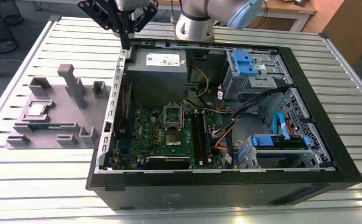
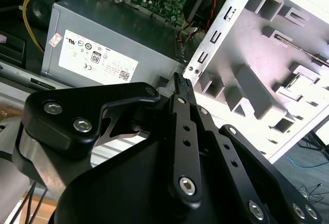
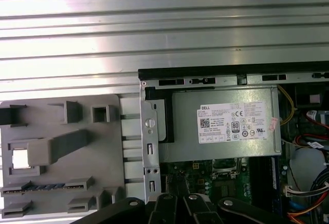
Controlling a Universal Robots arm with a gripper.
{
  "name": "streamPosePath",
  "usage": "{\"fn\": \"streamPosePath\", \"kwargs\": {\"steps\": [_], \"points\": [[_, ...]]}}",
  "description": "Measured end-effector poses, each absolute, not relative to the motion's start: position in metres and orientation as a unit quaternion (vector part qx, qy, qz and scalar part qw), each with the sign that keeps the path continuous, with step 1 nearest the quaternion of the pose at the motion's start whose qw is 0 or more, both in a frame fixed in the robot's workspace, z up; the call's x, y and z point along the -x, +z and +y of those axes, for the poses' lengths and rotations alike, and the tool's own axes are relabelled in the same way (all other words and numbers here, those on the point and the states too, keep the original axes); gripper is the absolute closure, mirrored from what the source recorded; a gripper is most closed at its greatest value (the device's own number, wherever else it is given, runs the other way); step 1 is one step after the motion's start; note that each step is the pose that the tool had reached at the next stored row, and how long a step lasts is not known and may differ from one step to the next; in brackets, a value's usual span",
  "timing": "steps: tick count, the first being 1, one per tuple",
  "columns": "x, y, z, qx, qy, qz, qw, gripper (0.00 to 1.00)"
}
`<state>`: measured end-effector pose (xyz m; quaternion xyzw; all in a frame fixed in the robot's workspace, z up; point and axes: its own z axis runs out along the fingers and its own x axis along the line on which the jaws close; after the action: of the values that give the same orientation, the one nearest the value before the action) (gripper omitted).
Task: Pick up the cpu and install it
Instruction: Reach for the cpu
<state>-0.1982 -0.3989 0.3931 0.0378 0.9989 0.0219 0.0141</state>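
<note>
The cpu is a small silvery square lying in a recess of the grey fixture plate, on the exterior view's left of the open computer case. In the first wrist view the cpu shows as a bright square on that plate. My gripper hangs above the case's back corner, over the edge by the grey power supply, well apart from the cpu. Its fingers are pressed together, shut on nothing. The metal-framed socket sits on the green board inside the case.
A dark memory stick lies in a slot on the fixture plate, beside several upright grey posts. Inside the case are blue drive bays, cables and fitted memory. Everything rests on a slatted metal table.
</note>
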Motion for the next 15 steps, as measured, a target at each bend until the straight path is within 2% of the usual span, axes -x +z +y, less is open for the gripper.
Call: {"fn": "streamPosePath", "kwargs": {"steps": [15], "points": [[0.2030,0.3931,-0.3989,-0.038,0.022,0.999,0.014,0.89]]}}
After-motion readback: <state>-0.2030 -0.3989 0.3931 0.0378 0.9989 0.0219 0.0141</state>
